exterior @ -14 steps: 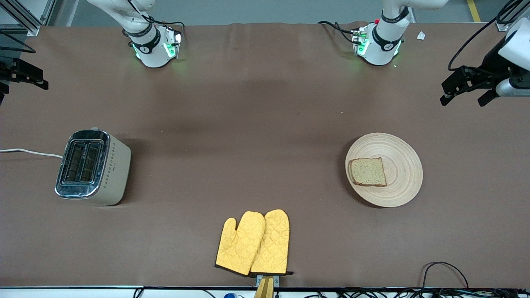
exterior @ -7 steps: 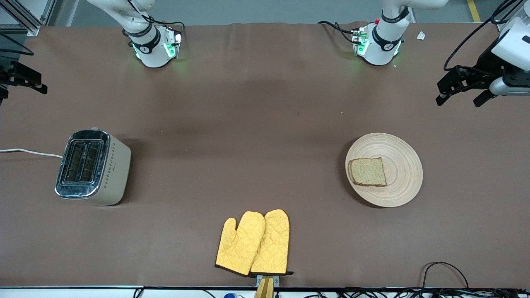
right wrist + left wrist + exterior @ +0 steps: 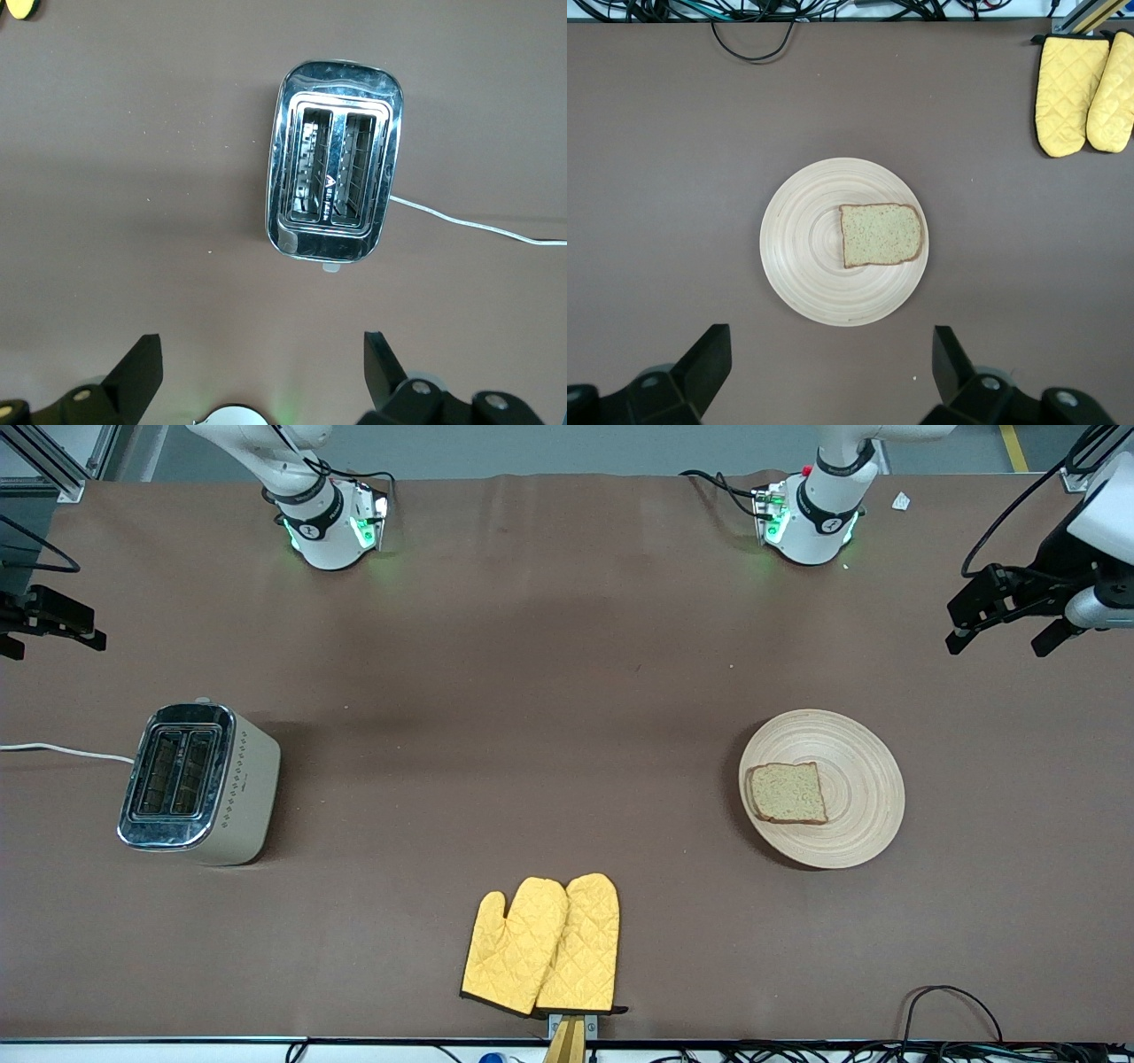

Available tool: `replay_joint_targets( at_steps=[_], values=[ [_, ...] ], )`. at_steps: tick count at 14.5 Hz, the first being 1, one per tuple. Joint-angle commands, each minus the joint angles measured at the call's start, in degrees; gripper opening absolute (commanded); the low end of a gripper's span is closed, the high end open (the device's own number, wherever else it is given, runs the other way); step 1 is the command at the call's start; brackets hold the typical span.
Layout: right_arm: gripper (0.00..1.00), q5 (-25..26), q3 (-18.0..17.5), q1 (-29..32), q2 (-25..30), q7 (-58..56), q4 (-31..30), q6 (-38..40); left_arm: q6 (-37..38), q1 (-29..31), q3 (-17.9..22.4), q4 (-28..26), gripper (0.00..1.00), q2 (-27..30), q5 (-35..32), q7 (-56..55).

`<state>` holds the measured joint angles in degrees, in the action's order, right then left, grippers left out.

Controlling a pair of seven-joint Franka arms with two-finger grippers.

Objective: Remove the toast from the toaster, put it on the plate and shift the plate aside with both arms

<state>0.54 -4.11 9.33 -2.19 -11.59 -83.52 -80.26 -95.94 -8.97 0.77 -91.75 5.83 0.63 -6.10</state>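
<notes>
Toast (image 3: 787, 793) sits on the plate (image 3: 850, 841), toward the left arm's end of the table. Left gripper (image 3: 1001, 624) and right gripper (image 3: 40, 624) hang up in the air, both spread wide, holding nothing.

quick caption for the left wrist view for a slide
Open left gripper hangs over the table above a slice of toast on a bamboo plate, yellow oven mitts nearby.
</notes>
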Motion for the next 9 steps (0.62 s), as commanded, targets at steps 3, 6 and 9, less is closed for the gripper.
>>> replay_joint_targets(
  at_steps=[3,6,9],
  values=[
    [1.00,-0.28,-0.72,0.34,1.31,-0.01,0.11,0.98,5.50,5.09,-6.99,3.95,1.00,-3.01,-0.72,-3.30],
    [1.00,-1.68,-0.90,-0.63,1.32,0.17,0.20,0.99,5.85,5.27,-7.45,5.79,1.00,-5.55,-0.36,-3.91],
    [1.00,-1.08,-0.90,-1.68,1.31,1.48,0.20,-0.33,5.85,5.19,-6.92,8.51,1.00,-6.97,-0.71,-3.92]
  ],
)
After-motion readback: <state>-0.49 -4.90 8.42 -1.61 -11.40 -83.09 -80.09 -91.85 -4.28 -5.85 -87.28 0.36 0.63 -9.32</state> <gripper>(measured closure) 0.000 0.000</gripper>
